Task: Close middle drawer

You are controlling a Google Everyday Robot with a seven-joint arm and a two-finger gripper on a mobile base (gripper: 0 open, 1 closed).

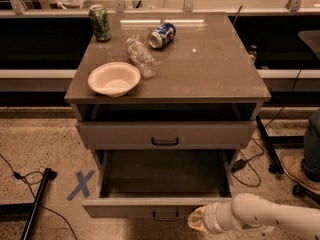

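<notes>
Speckled floor (45,139) lies beneath the worktop (215,64), under which the middle drawer (125,207) stands pulled far out. Your gripper (199,220) sits at its front, right of the handle (165,216), seemingly placed to push it in; you cannot tell how wide it is.

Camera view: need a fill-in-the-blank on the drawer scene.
1. The middle drawer is ___, not shut.
2. The gripper is near the drawer front, to the image right of its ___.
3. The green can stands upright; the blue can lies on its ___.
4. The clear bottle lies beside the white ___.
Missing: open; handle; side; bowl.
</notes>
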